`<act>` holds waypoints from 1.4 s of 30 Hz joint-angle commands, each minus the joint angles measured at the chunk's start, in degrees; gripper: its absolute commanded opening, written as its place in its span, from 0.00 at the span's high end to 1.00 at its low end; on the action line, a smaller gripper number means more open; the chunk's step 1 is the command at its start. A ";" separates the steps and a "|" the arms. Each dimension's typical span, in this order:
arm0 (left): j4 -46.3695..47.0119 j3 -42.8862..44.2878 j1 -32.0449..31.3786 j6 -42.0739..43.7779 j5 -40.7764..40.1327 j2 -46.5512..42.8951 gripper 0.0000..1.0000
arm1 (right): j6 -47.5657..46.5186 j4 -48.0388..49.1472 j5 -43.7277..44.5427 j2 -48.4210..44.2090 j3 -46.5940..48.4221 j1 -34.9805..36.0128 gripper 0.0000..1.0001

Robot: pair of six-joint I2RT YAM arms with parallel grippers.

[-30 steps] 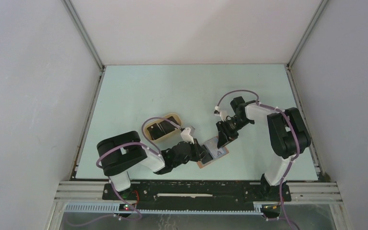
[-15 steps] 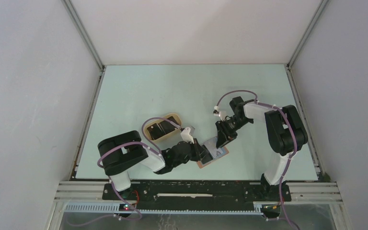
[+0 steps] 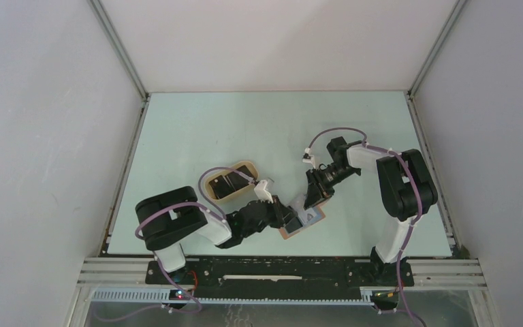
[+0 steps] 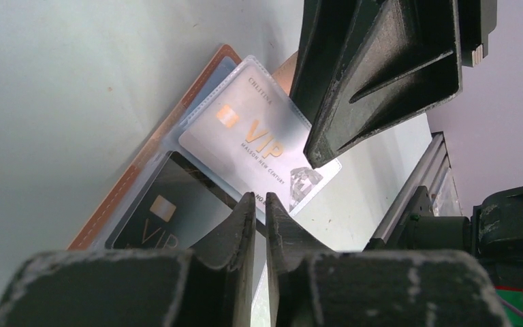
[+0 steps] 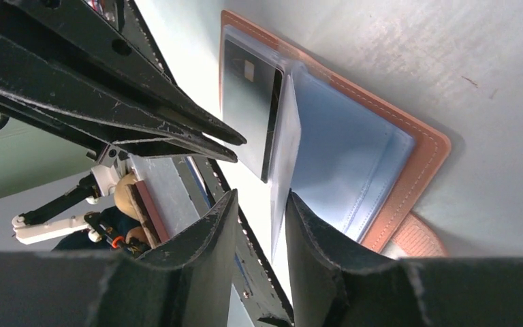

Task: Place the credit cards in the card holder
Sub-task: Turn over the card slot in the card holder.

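The card holder lies open on the table between both arms, brown outside, light blue inside. A black credit card sits in a clear sleeve. A pale "VIP" credit card is in a raised sleeve leaf. My left gripper has its tips at that leaf's lower edge, a slit apart, and I cannot tell if anything is pinched. My right gripper straddles the leaf with a wide gap on one side.
A tan oval tray with dark cards stands left of the holder, behind my left forearm. The holder's snap tab lies flat on the table. The table's near rail runs just beyond the holder.
My right gripper has drawn slightly back and left over the holder. The left arm has risen a little. The holder stays in place.
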 commanded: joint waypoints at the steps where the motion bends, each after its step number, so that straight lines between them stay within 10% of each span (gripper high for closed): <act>1: 2.90 -3.13 0.81 -1.00 -0.91 -4.25 0.84 | 0.63 -0.76 -3.75 0.24 1.78 -0.30 0.62; 15: 2.90 -11.09 1.87 -3.31 -3.87 -13.10 0.60 | 1.99 1.01 -3.65 -0.55 1.71 5.75 0.62; 42: -2.81 -15.09 2.55 -1.91 -4.71 -21.91 0.59 | -7.42 -5.45 -2.42 -7.11 6.12 12.62 0.50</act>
